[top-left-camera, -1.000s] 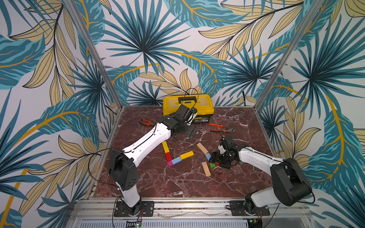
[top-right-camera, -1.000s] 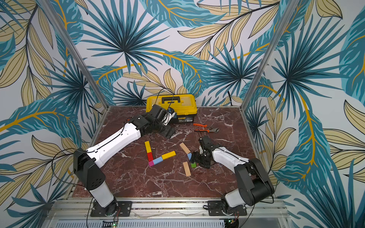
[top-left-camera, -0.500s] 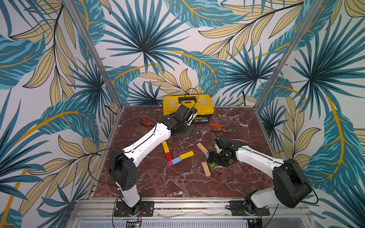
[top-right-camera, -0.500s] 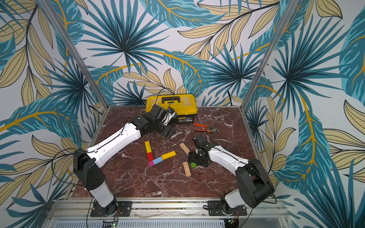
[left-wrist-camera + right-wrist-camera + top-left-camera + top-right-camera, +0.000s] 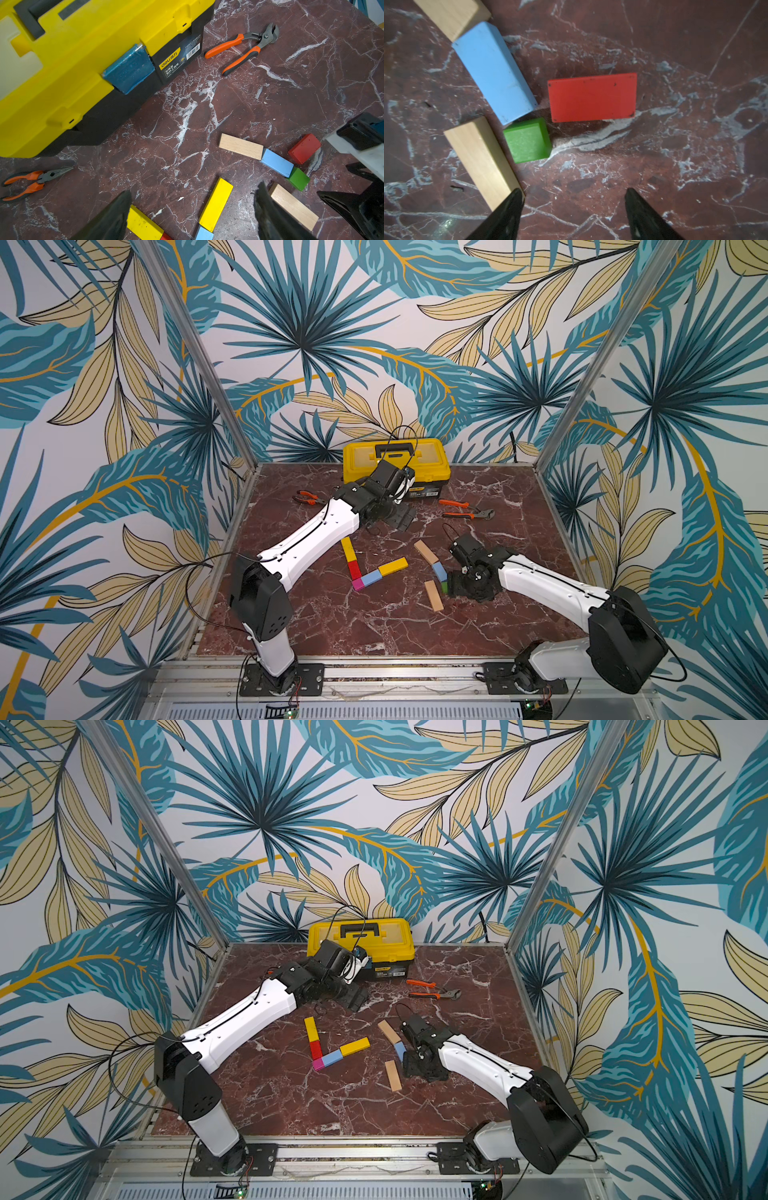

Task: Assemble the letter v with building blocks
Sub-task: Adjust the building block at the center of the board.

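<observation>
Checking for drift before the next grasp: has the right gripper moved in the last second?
Yes. In a top view the right gripper has slid sideways toward the front tan bar, which has stayed put.

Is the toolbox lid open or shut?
Shut. In the left wrist view the yellow lid sits flush on the black base, and the blue latch lies down across the seam.

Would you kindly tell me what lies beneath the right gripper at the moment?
Below the open right gripper the wrist view shows bare marble table, with a red block and green cube just ahead. In both top views the gripper largely covers the red block.
</observation>
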You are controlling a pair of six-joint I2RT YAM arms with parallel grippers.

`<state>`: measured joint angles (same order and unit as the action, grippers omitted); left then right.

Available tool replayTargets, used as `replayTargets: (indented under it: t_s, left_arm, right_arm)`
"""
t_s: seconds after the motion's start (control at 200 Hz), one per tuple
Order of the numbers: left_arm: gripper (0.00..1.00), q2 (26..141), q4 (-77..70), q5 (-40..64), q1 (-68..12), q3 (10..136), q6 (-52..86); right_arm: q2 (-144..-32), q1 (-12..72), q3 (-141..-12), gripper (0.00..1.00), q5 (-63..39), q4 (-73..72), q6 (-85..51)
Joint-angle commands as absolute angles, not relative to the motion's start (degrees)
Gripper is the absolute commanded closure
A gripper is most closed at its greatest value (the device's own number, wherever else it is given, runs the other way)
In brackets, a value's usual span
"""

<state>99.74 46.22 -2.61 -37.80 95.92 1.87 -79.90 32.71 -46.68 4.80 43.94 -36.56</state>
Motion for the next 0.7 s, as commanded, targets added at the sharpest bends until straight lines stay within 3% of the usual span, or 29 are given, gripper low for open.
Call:
replayTargets:
  t_s: [0.0,0.696]
  left_arm:
    - [0.06,97.8,45.8,-3.0,-37.5,95.8,1.4]
    - [0.06,97.7,45.8,-3.0,-37.5,95.3,0.9]
  right_arm:
    - [-82.0,33.5,-46.1,0.21,7.2,45.7,-38.4]
    - [-90.6,33.4,-49.1,0.2,9.7,42.1,-42.0]
